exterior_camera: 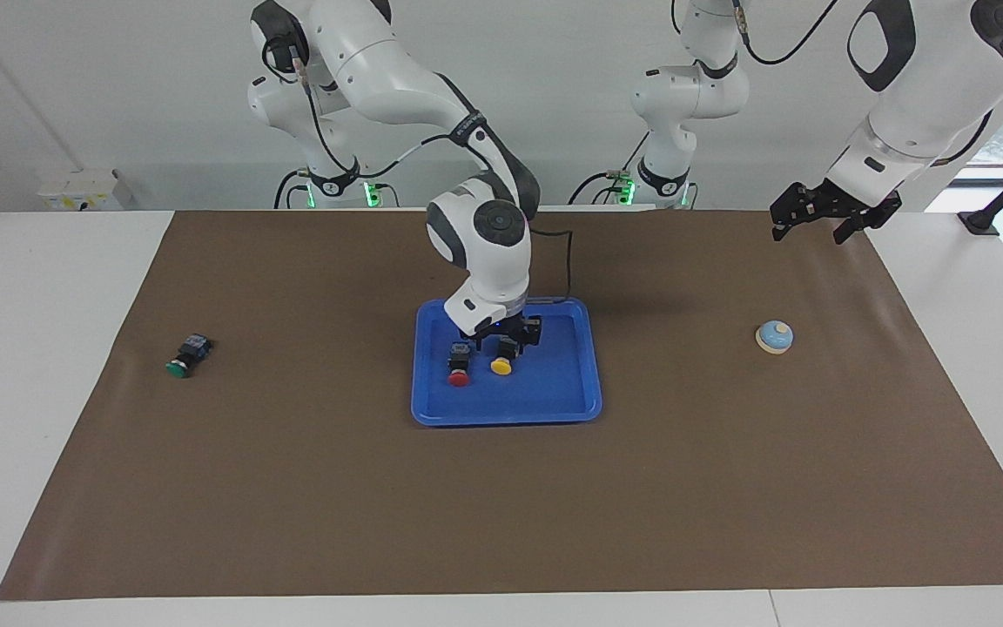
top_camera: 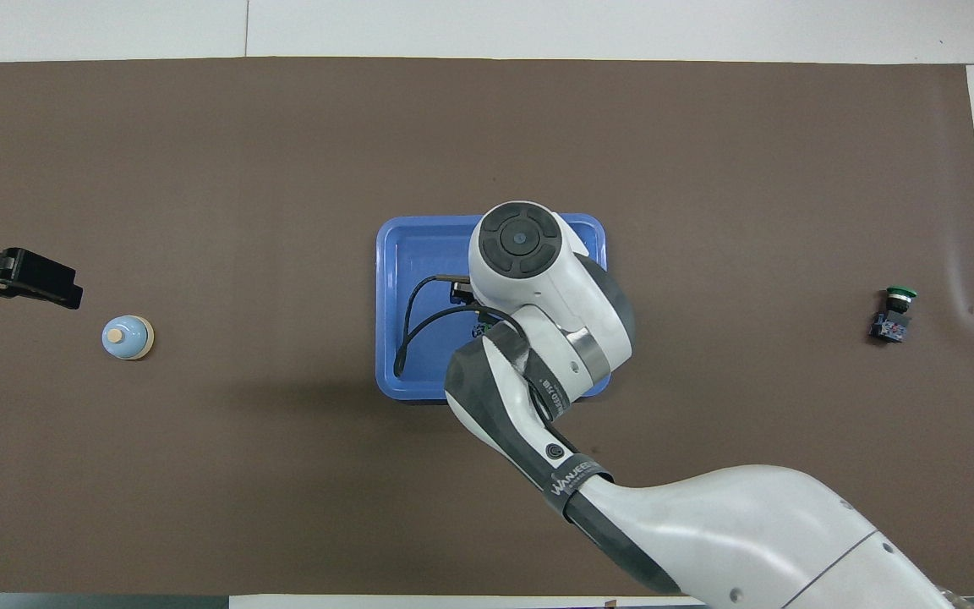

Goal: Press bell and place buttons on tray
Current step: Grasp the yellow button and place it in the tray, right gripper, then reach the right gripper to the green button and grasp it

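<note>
Hovering low over the tray, the right gripper stands with fingers apart just above the yellow button, which lies in the tray beside the red button. The green button lies toward the right arm's end. The left gripper waits open; the bell lies toward its end.

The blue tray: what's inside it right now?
The blue tray holds the red button and the yellow button side by side, the right gripper just over the yellow one. From overhead, the arm hides the red button and most of the yellow one.
</note>
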### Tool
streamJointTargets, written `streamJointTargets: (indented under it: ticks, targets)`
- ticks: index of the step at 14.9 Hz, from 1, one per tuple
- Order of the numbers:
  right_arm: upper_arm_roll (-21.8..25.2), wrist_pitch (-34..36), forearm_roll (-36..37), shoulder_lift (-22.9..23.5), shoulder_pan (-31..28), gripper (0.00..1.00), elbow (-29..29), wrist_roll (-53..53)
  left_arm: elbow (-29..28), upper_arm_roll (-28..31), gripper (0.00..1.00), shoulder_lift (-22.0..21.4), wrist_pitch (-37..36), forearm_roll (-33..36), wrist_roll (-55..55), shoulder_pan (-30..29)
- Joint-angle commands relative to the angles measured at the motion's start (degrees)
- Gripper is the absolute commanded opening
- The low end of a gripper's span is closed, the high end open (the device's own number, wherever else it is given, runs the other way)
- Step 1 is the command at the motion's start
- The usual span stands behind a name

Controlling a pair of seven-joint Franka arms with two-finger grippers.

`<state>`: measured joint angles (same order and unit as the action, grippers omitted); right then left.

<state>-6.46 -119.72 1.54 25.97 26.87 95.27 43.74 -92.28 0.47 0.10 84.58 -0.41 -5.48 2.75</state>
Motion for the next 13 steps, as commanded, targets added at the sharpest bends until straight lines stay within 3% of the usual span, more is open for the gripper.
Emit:
streamJointTargets:
  ticks: [1,4,8,11,13]
  targets:
    - [-0.57,5.71,0.65,-7.05,-6.89,1.00,0.79,0.21,-1.23,-0.29,1.00,-1.33,-0.38,-0.20,0.47,-0.38]
    - [-0.57,8.88,0.83,-12.34,-16.46,1.00,2.37,-4.69,-1.23,-0.29,1.00,-1.33,-0.29,-0.20,0.46,-0.38]
    - [-0.57,11.61,0.83,-13.93,-30.69,1.00,4.82,-22.25,-1.23,-0.29,1.00,-1.33,-0.38,-0.20,0.47,-0.38]
    - [-0.48,5.49,1.01,-16.38,-39.32,1.00,12.37,-35.44,-1.23,-0.29,1.00,-1.33,-0.38,-0.20,0.47,-0.38]
    - [-0.48,-4.77,1.01,-18.75,-44.77,1.00,21.05,-42.48,-1.23,-0.29,1.00,-1.33,-0.38,-0.20,0.47,-0.38]
